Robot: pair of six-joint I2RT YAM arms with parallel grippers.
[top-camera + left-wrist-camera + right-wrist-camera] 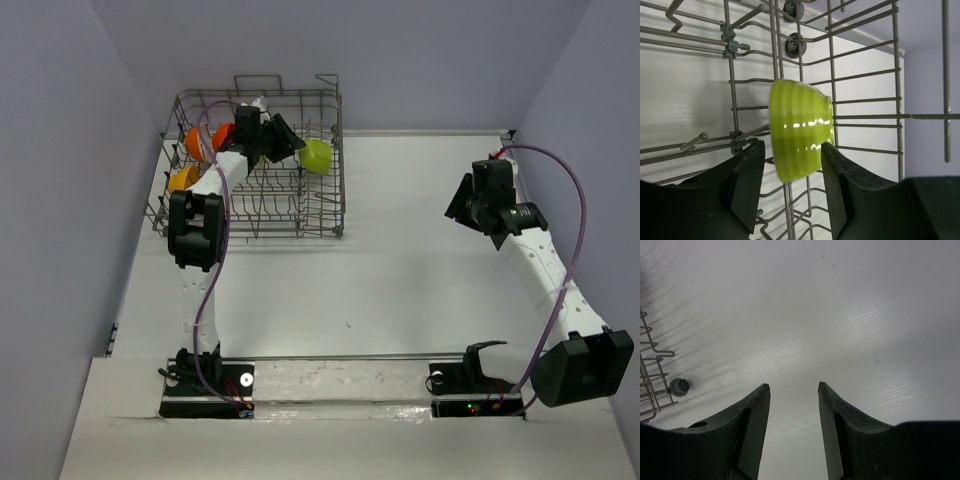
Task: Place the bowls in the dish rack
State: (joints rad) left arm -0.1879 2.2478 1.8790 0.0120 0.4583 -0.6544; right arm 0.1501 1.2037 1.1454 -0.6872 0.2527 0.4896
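The grey wire dish rack [338, 190] stands at the far left. A lime green bowl [316, 155] lies on its side in the rack's right part. In the left wrist view the green bowl [799, 131] rests on the rack wires [830, 65], with its lower part between my spread fingertips. My left gripper [296, 145] [792, 150] is open, with a gap between its fingers. A red-orange bowl [194, 141], another orange-red bowl [221, 133] and a yellow-orange bowl [182, 180] sit in the rack's left part, partly hidden by the arm. No plain white bowl shows. My right gripper [455, 200] [794, 385] is open and empty above the bare table.
The rack's near right corner with a small wheel [679, 386] shows at the left edge of the right wrist view. Purple walls close the table on the left, back and right. The white table [400, 280] stretches right of the rack.
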